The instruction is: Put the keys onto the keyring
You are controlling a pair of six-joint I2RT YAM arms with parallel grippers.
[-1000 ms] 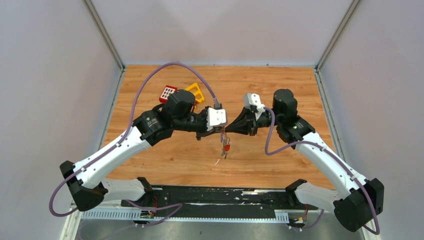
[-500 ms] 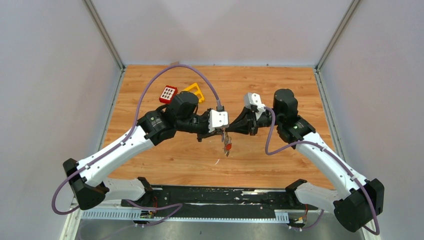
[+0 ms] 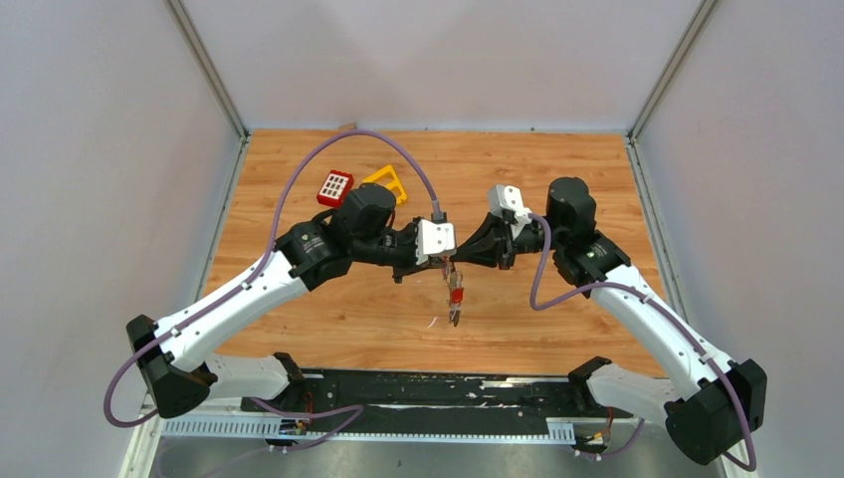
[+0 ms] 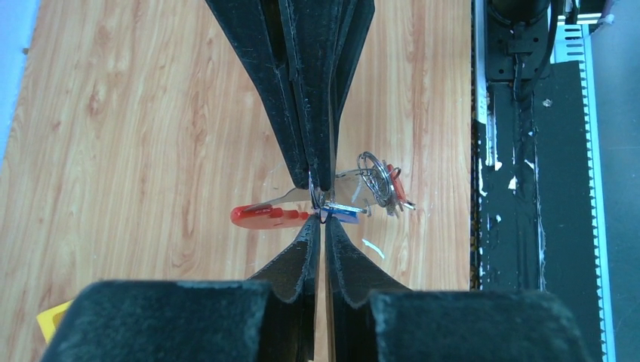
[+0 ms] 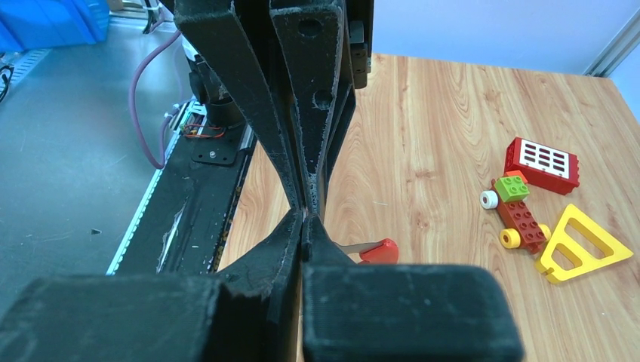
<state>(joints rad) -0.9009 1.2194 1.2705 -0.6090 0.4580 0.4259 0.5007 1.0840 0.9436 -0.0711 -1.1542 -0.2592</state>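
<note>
My two grippers meet tip to tip above the middle of the table. The left gripper [image 3: 448, 262] [image 4: 322, 220] is shut on a thin wire loop of the keyring. The right gripper [image 3: 461, 259] [image 5: 304, 220] is shut on the same loop from the other side. The keyring's red clip [image 4: 264, 216] [image 5: 380, 250] and grey strap stick out sideways from the pinch. A blue-headed key [image 4: 345, 214] lies beside the tips. A coiled wire ring with a red piece [image 4: 381, 181] hangs close by. From above, the bundle [image 3: 455, 295] dangles under the tips.
A red square block with white buttons [image 3: 334, 185] [image 5: 543, 162], a yellow triangular frame [image 3: 390, 181] [image 5: 581, 245] and a red-and-green toy block car [image 5: 519, 207] lie at the back left. A black rail [image 3: 428, 393] runs along the near edge.
The left jaws have closed further onto the loop. The left wrist has sunk slightly, and the dangling bundle has shifted with it.
</note>
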